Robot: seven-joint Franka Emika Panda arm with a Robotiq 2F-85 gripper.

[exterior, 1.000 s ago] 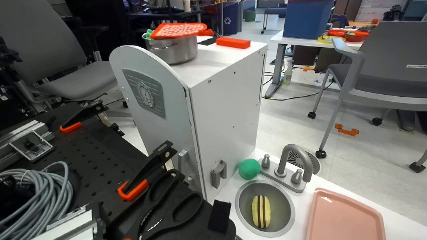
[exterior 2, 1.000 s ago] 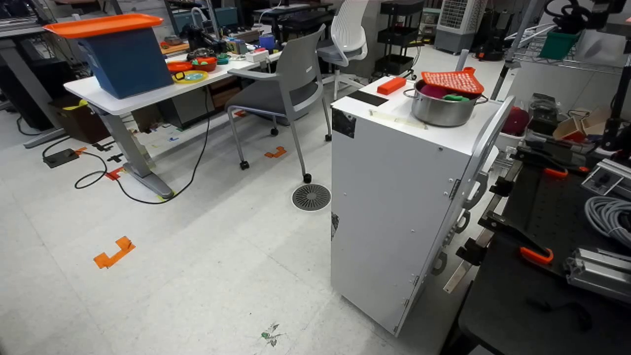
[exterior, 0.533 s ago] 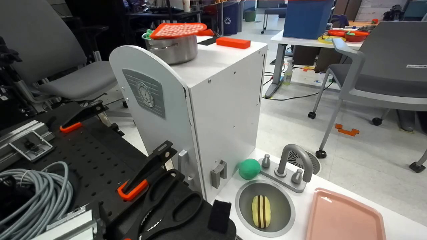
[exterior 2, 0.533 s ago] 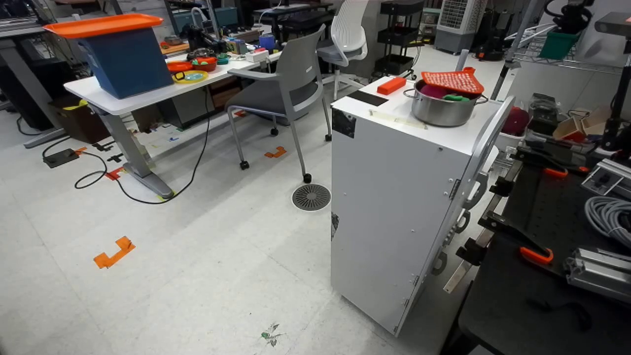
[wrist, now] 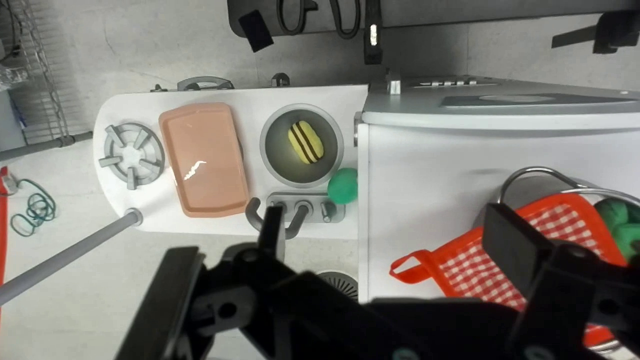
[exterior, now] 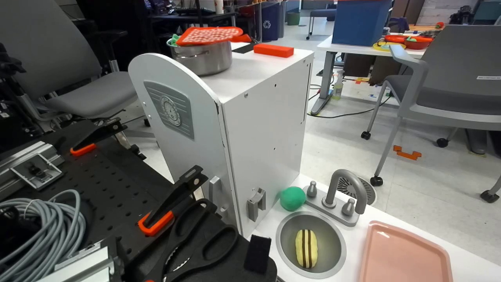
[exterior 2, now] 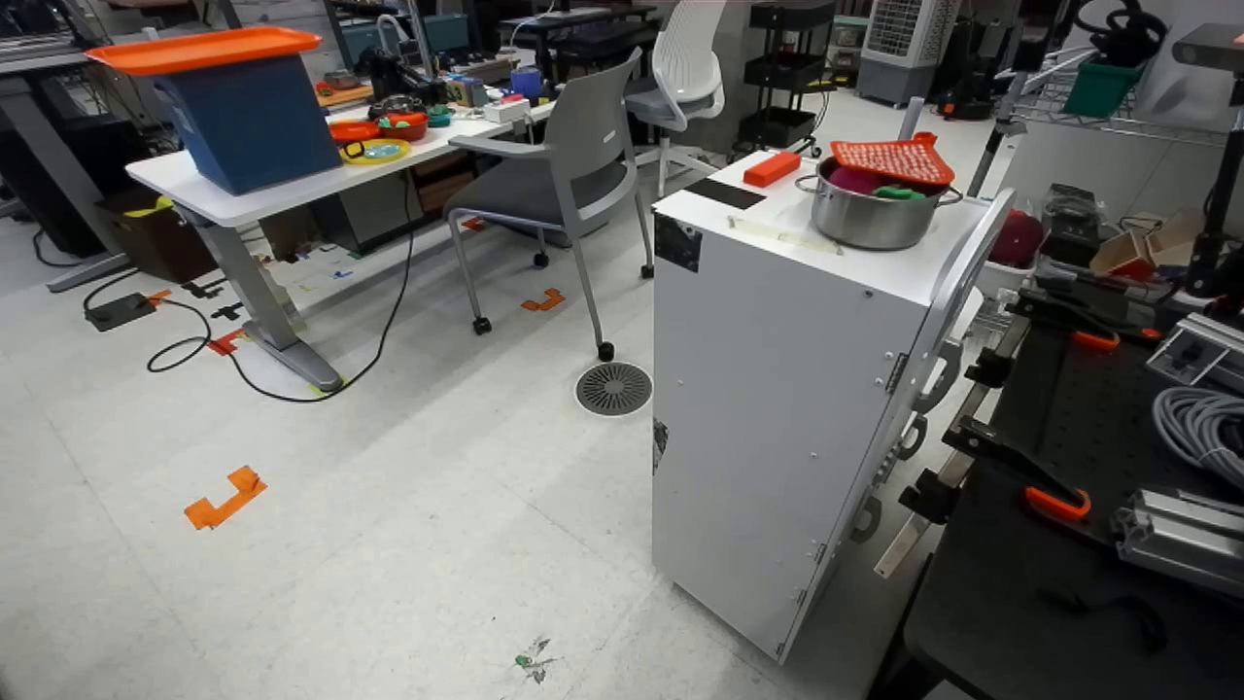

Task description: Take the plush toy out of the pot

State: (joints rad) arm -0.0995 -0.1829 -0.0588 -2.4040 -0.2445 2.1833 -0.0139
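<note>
Right up front in the wrist view, the jaws stand wide apart, one side showing before a red checked pot holder point(wrist: 470, 270). Beneath that, in an exterior view, the magenta plush toy point(exterior 2: 855, 181) sits partly hidden inside the pot point(exterior 2: 875, 222), atop a white cabinet point(exterior 2: 768, 428). Farther down, the tabletop point(wrist: 250, 97) carries a green ball point(wrist: 343, 185), a round sink point(wrist: 279, 150) containing a yellow striped piece point(wrist: 306, 142), and a pink tray point(wrist: 210, 155).
</note>
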